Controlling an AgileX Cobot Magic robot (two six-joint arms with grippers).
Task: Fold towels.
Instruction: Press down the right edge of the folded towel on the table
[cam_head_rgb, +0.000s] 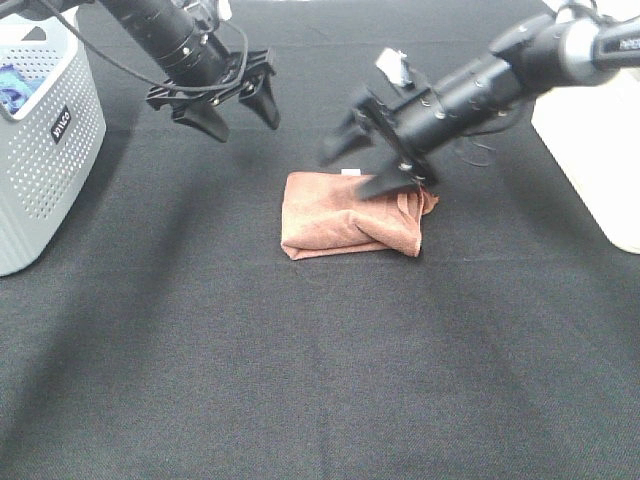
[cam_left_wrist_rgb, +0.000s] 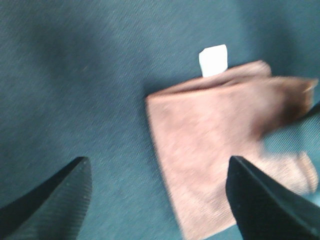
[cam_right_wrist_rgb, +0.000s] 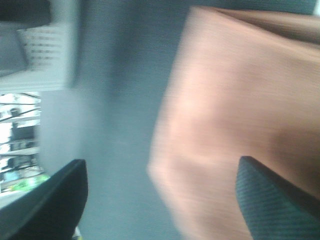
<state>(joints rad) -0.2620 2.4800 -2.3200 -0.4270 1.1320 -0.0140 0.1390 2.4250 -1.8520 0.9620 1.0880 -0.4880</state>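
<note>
The terracotta towel (cam_head_rgb: 350, 215) lies folded into a small rectangle on the black table, its right end bunched. Its white tag (cam_left_wrist_rgb: 213, 60) sticks out at the far edge. My left gripper (cam_head_rgb: 238, 110) is open and empty, held above the table to the left of and behind the towel. The left wrist view shows the towel (cam_left_wrist_rgb: 210, 145) below, mostly to the right. My right gripper (cam_head_rgb: 365, 160) is open and empty just over the towel's far right part, blurred. The right wrist view shows the towel (cam_right_wrist_rgb: 235, 115) close below.
A white perforated basket (cam_head_rgb: 45, 150) stands at the far left with a blue cloth (cam_head_rgb: 12, 85) inside. A white container (cam_head_rgb: 600, 150) stands at the right edge. The black tablecloth (cam_head_rgb: 300, 380) covers the table in front.
</note>
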